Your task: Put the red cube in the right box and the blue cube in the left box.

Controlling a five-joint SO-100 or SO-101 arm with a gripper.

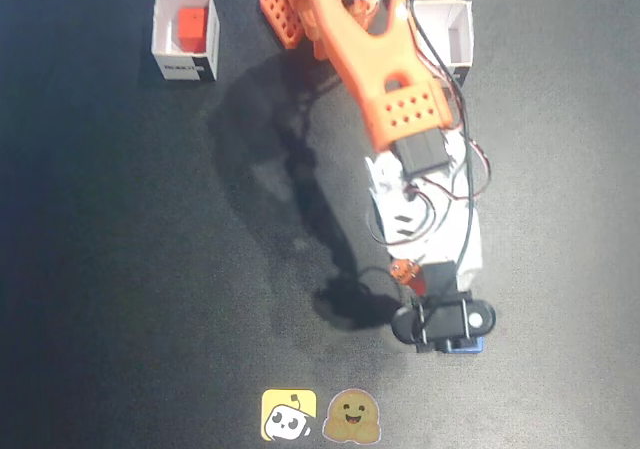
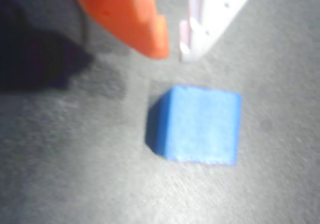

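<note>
The blue cube (image 2: pixel 197 126) lies on the dark mat, filling the middle of the wrist view. Only a blue edge of it (image 1: pixel 466 346) peeks out from under the arm's black wrist in the fixed view. My gripper (image 2: pixel 172 52) hangs just above and beyond the cube. Its orange finger (image 2: pixel 135 19) and white finger (image 2: pixel 210 19) have their tips almost together, with nothing between them. In the fixed view the gripper (image 1: pixel 445 331) is low at the right. The red cube (image 1: pixel 190 27) lies inside the white box (image 1: pixel 165 31) at the top left.
A second white box (image 1: pixel 458 31) stands at the top right of the fixed view, partly behind the orange arm (image 1: pixel 375 64). Two stickers (image 1: pixel 318 416) lie at the mat's bottom edge. The arm's shadow falls across the middle of the mat.
</note>
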